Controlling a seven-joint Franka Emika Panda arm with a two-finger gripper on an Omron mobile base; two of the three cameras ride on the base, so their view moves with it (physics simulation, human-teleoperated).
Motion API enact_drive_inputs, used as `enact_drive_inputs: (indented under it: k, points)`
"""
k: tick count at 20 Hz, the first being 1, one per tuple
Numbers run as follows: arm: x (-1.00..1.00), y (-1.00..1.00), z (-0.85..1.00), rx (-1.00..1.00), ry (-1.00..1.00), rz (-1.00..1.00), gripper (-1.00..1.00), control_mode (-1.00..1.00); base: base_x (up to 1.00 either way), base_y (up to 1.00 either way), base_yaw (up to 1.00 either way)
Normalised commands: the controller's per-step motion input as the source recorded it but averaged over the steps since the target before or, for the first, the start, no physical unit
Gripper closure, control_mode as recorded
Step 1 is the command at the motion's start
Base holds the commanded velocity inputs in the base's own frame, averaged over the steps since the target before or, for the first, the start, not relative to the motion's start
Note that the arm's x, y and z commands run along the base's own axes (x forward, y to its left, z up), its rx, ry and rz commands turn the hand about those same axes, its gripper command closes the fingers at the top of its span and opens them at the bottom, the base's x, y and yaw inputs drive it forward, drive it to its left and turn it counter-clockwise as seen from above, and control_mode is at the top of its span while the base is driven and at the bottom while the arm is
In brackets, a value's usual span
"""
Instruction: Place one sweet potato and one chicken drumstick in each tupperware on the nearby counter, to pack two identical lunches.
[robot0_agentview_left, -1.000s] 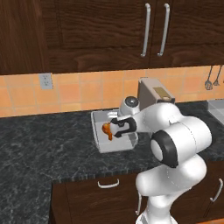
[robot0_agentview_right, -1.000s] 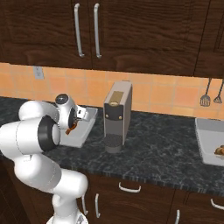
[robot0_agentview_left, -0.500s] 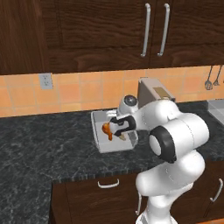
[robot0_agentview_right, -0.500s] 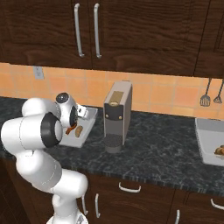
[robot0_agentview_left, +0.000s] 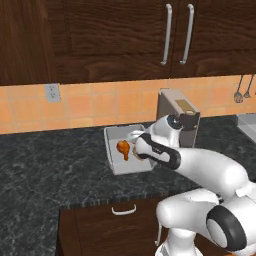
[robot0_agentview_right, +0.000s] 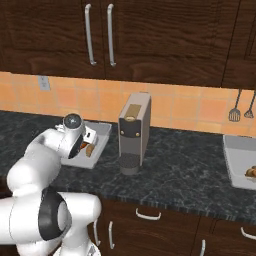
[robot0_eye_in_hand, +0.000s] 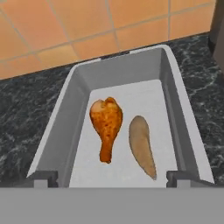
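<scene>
Inside grey tupperware (robot0_eye_in_hand: 78, 92): browned drumstick (robot0_eye_in_hand: 106, 127)

A: Arm hides the near tray's (robot0_agentview_left: 116, 150) right side in the left base view, sweet potato too.

B: Yep, and the second tray (robot0_agentview_right: 239, 161) is cut off by the right edge; its food's (robot0_agentview_right: 251, 172) too small to tell.

Evenly and softly lit, rendered, no glare. Faint shading only inside the tupperware (robot0_eye_in_hand: 175, 113) walls. Sharp throughout, slightly pixelated edges, no blur or edge distortion. Dark cabinets (robot0_agentview_left: 110, 35) above.
</scene>
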Motion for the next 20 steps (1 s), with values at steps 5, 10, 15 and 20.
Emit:
enact_drive_inputs:
  k: [5, 10, 15, 20]
  points:
    - [-0.90, 0.00, 1.00, 0.06, 0.00, 0.01, -1.00, -1.00, 0.00, 0.00, 0.00]
    - [-0.68, 0.00, 1.00, 0.03, 0.00, 0.09, -1.00, -1.00, 0.00, 0.00, 0.00]
    - [-0.93, -0.01, 1.00, 0.01, 0.07, 0.17, -1.00, -1.00, 0.00, 0.00, 0.00]
    - [-1.00, -0.20, 0.96, -0.10, 0.09, 0.35, -1.00, -1.00, 0.00, 0.00, 0.00]
